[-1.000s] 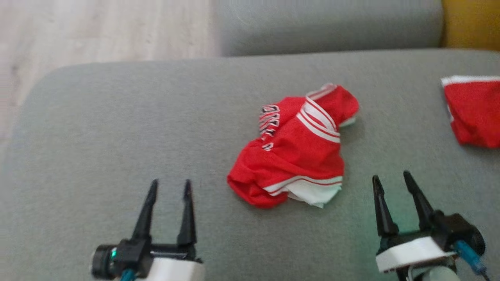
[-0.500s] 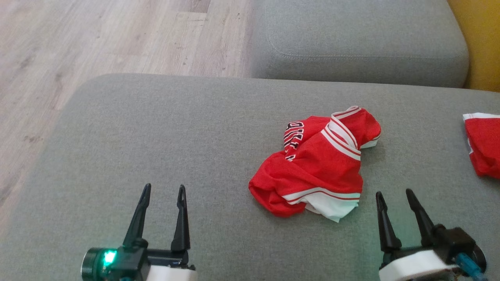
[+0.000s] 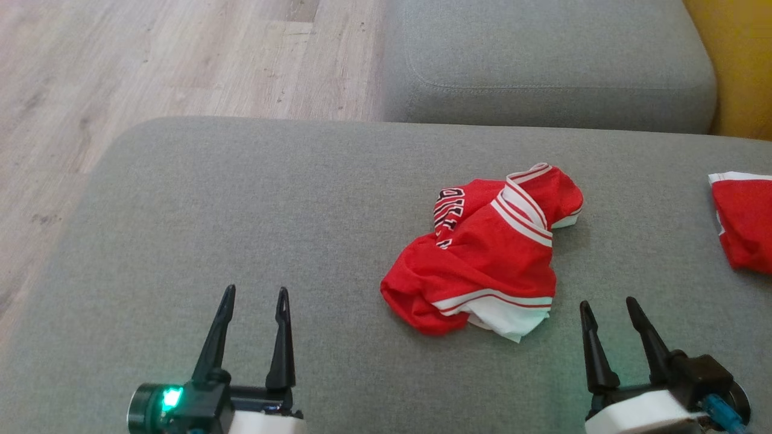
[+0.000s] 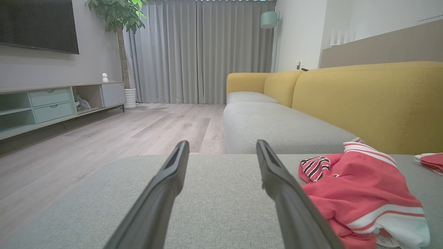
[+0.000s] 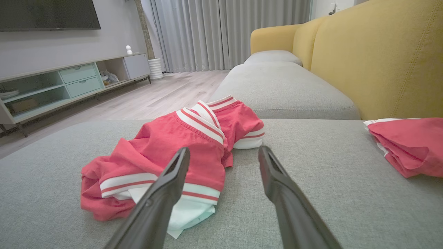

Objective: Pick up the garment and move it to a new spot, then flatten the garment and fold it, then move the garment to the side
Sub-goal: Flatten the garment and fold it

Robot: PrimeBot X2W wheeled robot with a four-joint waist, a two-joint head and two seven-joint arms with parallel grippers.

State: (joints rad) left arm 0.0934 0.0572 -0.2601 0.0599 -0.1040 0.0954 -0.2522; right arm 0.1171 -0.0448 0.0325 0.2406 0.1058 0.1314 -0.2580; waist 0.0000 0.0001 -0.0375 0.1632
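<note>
while the crumpled red fabric garment with white stripes [image 3: 482, 259] lies bunched on the grey fabric sofa seat [image 3: 241, 211], apart from the open, empty left gripper [image 3: 256, 289] and right gripper [image 3: 607, 302], nothing looks done: lifting, flattening, folding and moving aside all remain.

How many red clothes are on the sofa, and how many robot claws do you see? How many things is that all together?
Red clothes: 2, the crumpled garment in the middle and a second red garment at the right edge.
Claws: 2, the left claw and the right claw, both open and holding nothing.
Total: 4
</note>
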